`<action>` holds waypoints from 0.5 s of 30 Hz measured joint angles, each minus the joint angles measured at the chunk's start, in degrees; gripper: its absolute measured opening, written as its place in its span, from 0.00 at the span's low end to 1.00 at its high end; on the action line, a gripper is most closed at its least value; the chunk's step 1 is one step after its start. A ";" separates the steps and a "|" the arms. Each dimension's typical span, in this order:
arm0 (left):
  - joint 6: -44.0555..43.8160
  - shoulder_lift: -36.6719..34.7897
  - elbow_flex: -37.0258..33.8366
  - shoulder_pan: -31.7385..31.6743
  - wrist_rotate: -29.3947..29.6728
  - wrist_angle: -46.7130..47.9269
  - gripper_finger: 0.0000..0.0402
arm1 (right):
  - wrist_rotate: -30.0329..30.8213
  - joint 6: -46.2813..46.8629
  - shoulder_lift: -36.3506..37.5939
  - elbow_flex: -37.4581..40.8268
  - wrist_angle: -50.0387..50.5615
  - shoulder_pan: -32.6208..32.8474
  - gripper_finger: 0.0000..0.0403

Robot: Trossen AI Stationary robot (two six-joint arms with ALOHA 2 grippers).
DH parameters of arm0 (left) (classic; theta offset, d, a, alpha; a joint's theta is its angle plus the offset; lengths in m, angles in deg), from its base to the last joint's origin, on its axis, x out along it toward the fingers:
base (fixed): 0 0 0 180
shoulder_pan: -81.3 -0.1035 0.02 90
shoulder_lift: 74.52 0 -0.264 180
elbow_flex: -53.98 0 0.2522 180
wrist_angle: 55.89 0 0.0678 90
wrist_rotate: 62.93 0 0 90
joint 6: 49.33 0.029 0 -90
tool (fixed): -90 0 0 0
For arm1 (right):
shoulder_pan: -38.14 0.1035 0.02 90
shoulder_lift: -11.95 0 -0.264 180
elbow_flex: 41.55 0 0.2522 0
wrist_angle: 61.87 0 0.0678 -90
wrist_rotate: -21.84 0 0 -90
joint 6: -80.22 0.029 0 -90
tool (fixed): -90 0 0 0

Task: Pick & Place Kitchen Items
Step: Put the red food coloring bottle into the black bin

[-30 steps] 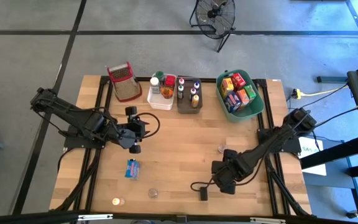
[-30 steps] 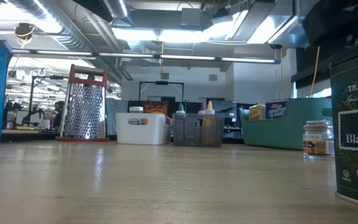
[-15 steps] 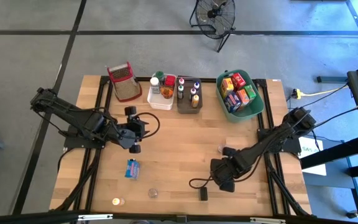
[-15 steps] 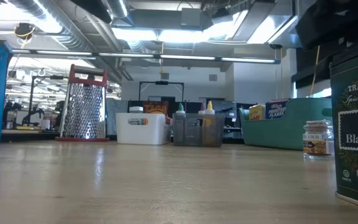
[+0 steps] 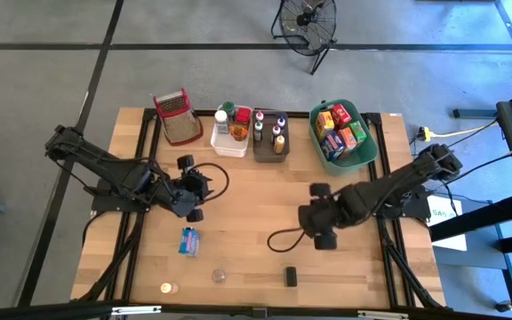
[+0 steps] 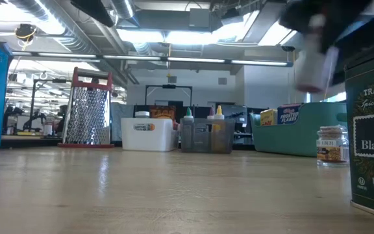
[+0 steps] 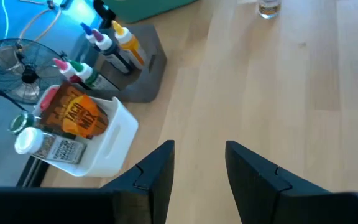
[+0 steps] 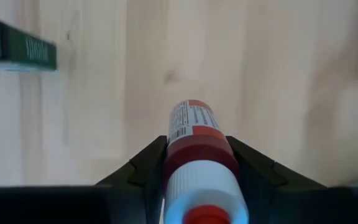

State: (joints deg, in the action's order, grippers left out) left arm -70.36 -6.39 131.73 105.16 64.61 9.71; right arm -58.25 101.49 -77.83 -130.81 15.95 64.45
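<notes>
Your right gripper (image 8: 194, 163) has its fingers clamped on a red squeeze bottle (image 8: 194, 143), lifted clear of the desk (image 5: 247, 222) for binning (left gripper (image 7: 197, 163) waits, fingers apart)

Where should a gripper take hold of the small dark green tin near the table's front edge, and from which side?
Grip the dark green tin across its two broad faces, coming straight down from above. It stands upright and alone on bare table, narrow in plan, so likely nothing blocks the fingers.
</notes>
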 joint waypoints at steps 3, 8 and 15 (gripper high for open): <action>-1.89 1.20 0.00 1.47 0.12 0.29 0.35 | 3.65 -11.72 -0.07 -3.91 0.21 -3.09 0.36; -7.06 2.44 -0.02 4.35 0.87 2.91 0.35 | 5.01 -27.50 -0.09 -7.91 -2.93 -10.91 0.36; -13.96 2.53 -0.02 8.71 4.84 5.23 0.35 | 4.79 -40.21 -0.09 -9.10 -6.34 -24.72 0.36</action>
State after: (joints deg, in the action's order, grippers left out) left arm -84.32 -3.86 131.71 113.87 69.45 14.94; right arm -53.46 61.28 -77.92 -139.91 9.61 39.73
